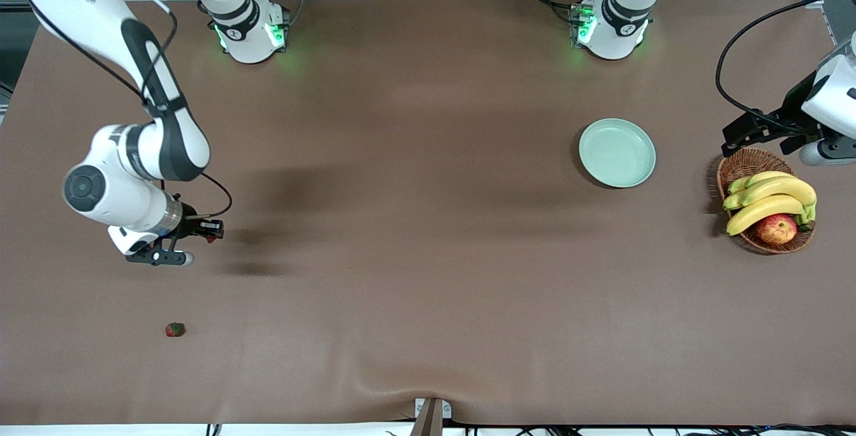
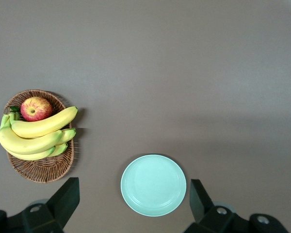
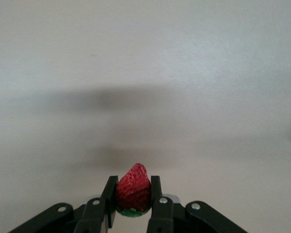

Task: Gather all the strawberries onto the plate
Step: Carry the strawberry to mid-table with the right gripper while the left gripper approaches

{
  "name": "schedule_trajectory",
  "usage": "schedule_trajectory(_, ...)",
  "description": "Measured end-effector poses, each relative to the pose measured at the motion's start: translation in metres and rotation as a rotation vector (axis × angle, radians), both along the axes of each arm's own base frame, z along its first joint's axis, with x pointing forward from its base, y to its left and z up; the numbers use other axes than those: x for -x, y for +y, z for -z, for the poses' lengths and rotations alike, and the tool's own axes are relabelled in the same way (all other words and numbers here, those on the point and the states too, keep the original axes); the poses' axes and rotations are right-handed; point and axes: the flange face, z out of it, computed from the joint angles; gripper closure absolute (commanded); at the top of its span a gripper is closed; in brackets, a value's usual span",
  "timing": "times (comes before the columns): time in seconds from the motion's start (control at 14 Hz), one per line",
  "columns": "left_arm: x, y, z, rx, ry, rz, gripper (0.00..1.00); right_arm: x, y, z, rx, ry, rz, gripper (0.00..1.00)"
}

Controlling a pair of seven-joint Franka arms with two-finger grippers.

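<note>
Now | strawberry pinched inside right tool | seemingly low over table

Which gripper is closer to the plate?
Left. The left gripper hovers beside the plate, over the basket; the right gripper holds a strawberry at the right arm's end.

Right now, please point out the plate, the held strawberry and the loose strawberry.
plate point(image 1: 617, 153): front view, bare middle of the dish.
held strawberry point(image 3: 133, 189): right wrist view, its red flesh.
loose strawberry point(image 1: 174, 330): front view, its red body.
</note>
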Motion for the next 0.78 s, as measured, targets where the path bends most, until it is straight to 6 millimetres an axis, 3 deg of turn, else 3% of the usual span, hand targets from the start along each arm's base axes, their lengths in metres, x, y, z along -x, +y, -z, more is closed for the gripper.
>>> schedule_trajectory(0.21, 0.0, 0.0, 0.0, 0.0, 0.001, 0.0, 0.0, -0.005, 0.06, -0.054, -0.027, 0.026, -0.09, 1.0)
schedule_trajectory(0.43, 0.0, 0.0, 0.002, 0.0, 0.003, 0.0, 0.0, 0.001, 0.153, -0.079, -0.075, -0.025, -0.217, 1.0)
schedule_trajectory(0.57, -0.001, -0.001, 0.003, 0.007, 0.006, -0.001, 0.0, 0.007, 0.214, -0.081, -0.093, -0.082, -0.299, 1.0)
schedule_trajectory(0.78, -0.001, -0.001, 0.005, 0.014, 0.009, -0.001, 0.0, 0.014, 0.297, -0.055, -0.115, -0.124, -0.404, 1.0)
